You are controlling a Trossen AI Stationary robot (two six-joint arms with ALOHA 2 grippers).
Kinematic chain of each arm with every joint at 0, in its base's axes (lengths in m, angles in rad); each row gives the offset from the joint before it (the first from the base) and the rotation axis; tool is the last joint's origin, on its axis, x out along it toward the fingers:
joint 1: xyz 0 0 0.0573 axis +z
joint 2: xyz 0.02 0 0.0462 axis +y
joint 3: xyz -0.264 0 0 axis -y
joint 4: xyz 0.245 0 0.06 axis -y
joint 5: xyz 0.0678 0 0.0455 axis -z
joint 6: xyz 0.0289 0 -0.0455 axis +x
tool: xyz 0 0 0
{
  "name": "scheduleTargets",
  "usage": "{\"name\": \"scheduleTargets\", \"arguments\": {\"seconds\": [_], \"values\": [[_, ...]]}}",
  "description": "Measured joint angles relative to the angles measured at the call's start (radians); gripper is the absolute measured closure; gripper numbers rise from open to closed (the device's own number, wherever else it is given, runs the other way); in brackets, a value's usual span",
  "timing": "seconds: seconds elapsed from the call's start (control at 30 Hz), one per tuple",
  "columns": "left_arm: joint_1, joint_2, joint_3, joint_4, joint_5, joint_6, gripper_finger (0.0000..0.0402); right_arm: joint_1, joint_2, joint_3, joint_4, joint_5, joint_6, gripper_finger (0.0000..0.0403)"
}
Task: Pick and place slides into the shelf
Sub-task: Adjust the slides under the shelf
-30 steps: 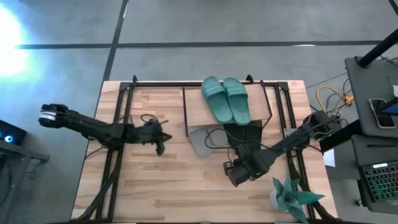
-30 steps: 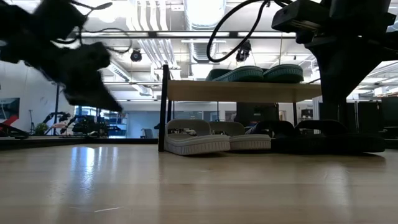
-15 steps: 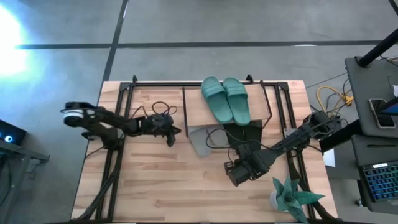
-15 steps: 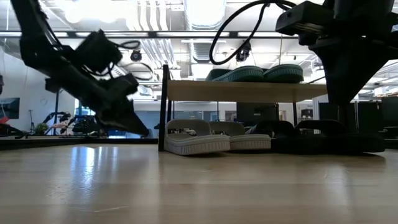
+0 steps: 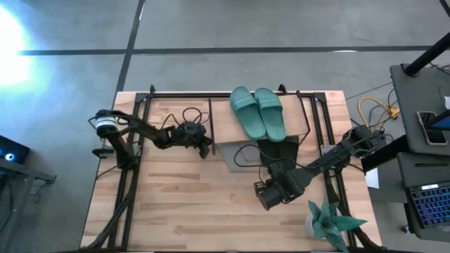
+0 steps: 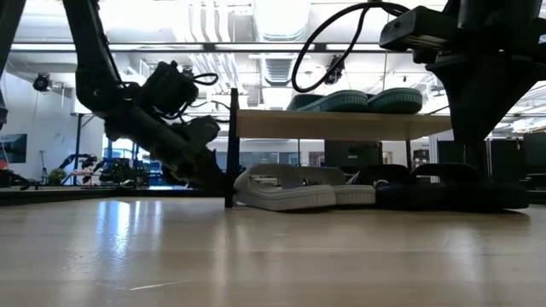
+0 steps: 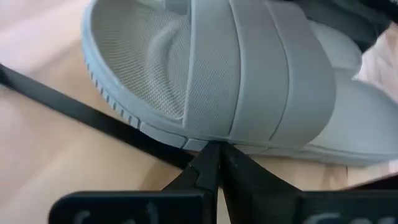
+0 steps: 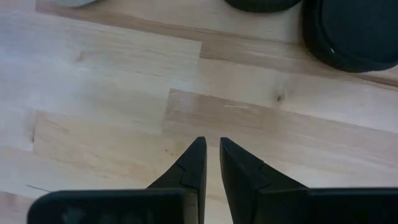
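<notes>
Table [image 5: 176, 211] of light wood holds everything. On the left side, the left gripper [image 5: 204, 149] sits low by the shelf's black leg, its fingers [image 7: 208, 168] pressed together right at the edge of a grey slide [image 7: 249, 81]. The shelf [image 6: 341, 125] stands in the middle at the back. Green slides [image 5: 257, 112] lie on its plank top, grey slides [image 6: 286, 189] and black slides [image 6: 452, 192] sit under it. The right gripper [image 8: 209, 158] hangs over bare wood in front, fingers nearly touching, holding nothing.
</notes>
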Motion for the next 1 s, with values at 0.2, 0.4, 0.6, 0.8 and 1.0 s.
{"name": "scheduleTargets", "arguments": {"seconds": [0.2, 0.4, 0.6, 0.8, 1.0], "values": [[0.065, -0.029, -0.008, 0.004, -0.015, 0.026, 0.0402, 0.0, 0.0, 0.0, 0.001, 0.004, 0.015, 0.0364], [0.113, -0.029, -0.01, -0.003, -0.013, 0.08, 0.0402, 0.0, 0.0, 0.01, 0.005, 0.034, -0.018, 0.0364], [0.129, -0.116, -0.043, -0.054, -0.012, 0.104, 0.0402, 0.031, 0.0, 0.09, 0.076, 0.04, -0.137, 0.0364], [0.129, -0.35, -0.138, -0.125, -0.012, 0.138, 0.0402, 0.061, 0.045, 0.081, 0.242, 0.055, -0.147, 0.0365], [0.125, -0.639, -0.221, -0.286, -0.012, 0.137, 0.0402, -0.005, 0.185, 0.081, 0.305, 0.074, -0.155, 0.0365]]}}
